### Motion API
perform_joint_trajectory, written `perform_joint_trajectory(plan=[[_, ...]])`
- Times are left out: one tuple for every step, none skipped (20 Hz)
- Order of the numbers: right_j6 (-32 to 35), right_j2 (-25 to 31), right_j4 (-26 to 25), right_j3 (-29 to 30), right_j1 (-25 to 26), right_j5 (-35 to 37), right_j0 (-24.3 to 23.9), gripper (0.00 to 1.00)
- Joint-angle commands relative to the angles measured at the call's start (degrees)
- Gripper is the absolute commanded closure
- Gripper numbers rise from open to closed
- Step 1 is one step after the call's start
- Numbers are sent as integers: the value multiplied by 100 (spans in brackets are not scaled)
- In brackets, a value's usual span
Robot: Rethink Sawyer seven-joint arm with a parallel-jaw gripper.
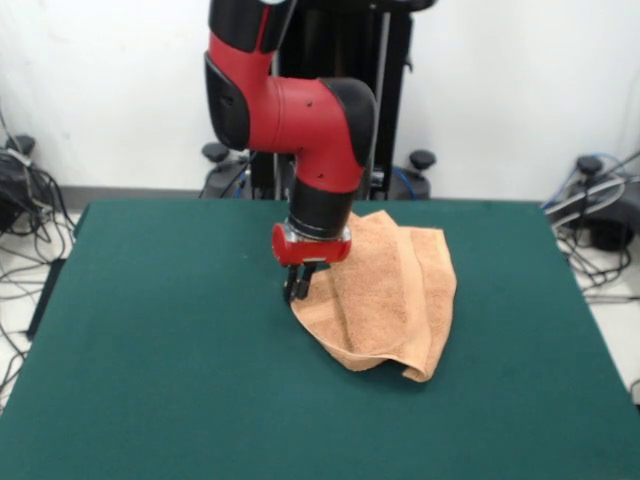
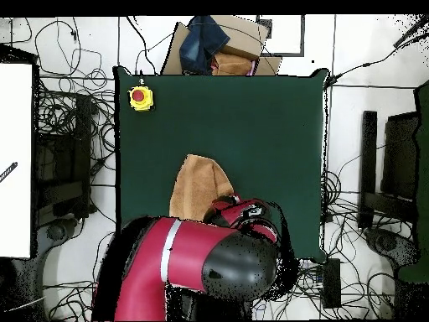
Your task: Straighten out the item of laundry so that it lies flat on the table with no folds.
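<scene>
Folded towel (image 1: pixel 395 295), long axis near-to-far.

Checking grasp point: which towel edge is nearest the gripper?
The towel's left edge in the front view; the gripper hangs right at it.

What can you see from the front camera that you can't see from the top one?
Only the front view shows the gripper down at the towel's edge, and the towel's folded layers. Whether the jaws are open cannot be told.

Only the overhead view shows a yellow box with a red button on the table, plus cardboard and dark cloth beyond its edge; the arm hides the gripper there.

Both show the red arm, orange towel and green table.
</scene>
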Motion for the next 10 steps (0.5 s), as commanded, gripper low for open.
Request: perform_joint_trajectory(plan=[[491,654,-19,-730,654,265,-407,100],[437,654,-68,-793,661,282,-453,100],[410,628,-111,-825,638,256,-475,100],[318,636,-201,-852,581,334,-518,100],[281,611,-241,-826,487,403,-538,100],[242,607,-284,-792,398,491,-568,100],[220,613,-323,-759,332,564,-597,100],[173,655,-372,-750,269,661,-645,100],[147,692,-415,-754,238,716,-688,100],[131,733,-457,-772,225,730,-731,100]])
